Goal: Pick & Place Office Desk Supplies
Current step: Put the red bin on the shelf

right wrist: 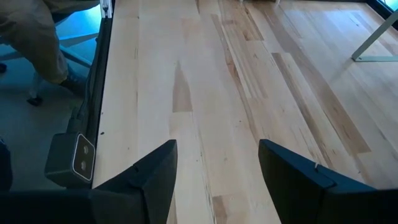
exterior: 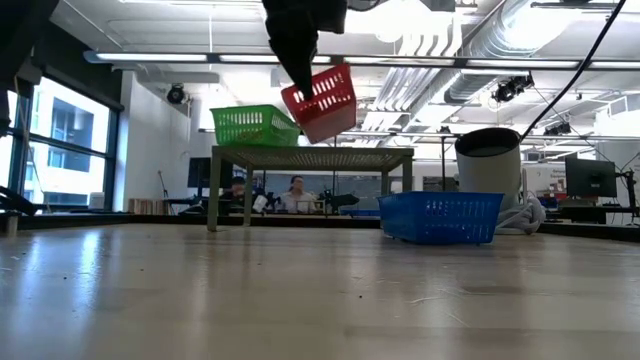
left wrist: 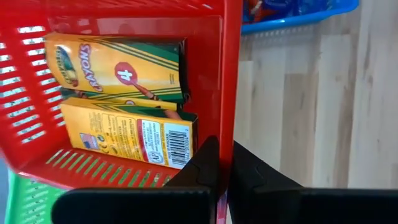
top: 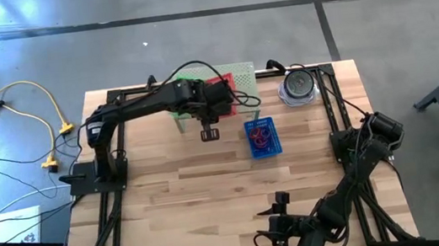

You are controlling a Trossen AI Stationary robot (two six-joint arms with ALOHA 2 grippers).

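The red mesh basket [exterior: 322, 100] hangs tilted over the pale green perforated shelf [exterior: 310, 155], with my left gripper [left wrist: 225, 146] shut on its wall. At least three yellow-orange crayon packets [left wrist: 127, 99] lie inside it against the lower wall. A green basket [exterior: 252, 125] stands on the shelf's left part. The blue basket [top: 261, 137] sits on the table right of the shelf and holds red and blue loops [top: 261, 140]. My right gripper [right wrist: 217, 162] stands open over bare wood at the near right, with nothing between its fingers. My left gripper pinches the red basket's side wall at its top rim [left wrist: 227, 124], one finger inside the basket and one outside. The fingers come from above, slanting down. The basket hangs below them, tilted, and looks lifted off the shelf top.
A grey round container [top: 297, 87] stands at the far right of the table. Black frame rails [top: 113, 154] run along the left and right sides. Bare wood lies between the blue basket and the near edge. People sit in the room behind the shelf [exterior: 296, 192].
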